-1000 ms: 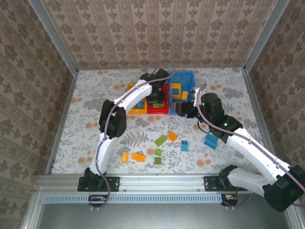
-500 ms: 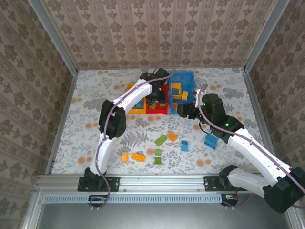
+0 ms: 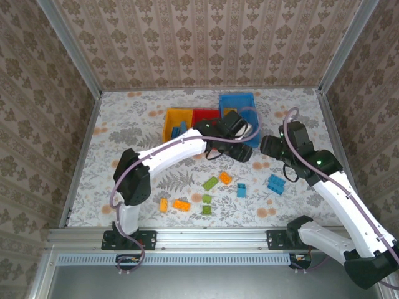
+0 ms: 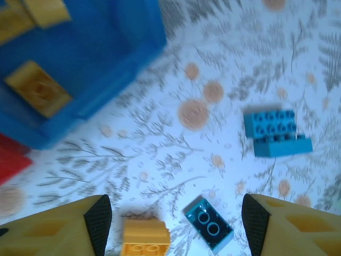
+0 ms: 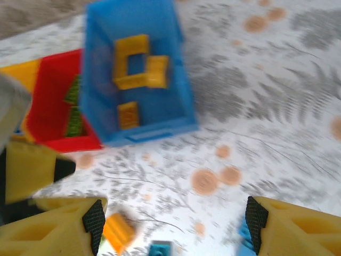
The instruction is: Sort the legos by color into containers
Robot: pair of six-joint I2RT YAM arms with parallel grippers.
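Three bins (image 3: 237,96), eight loose bricks (image 3: 210,182)

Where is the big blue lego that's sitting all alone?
In the top view, the big blue lego lies on the right side of the table, just right of a small blue lego.

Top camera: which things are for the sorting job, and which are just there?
For the job: yellow bin, red bin, blue bin; loose green lego, orange lego, blue lego, and more like them.
Just there: flowered table cover, patterned walls, metal rail.
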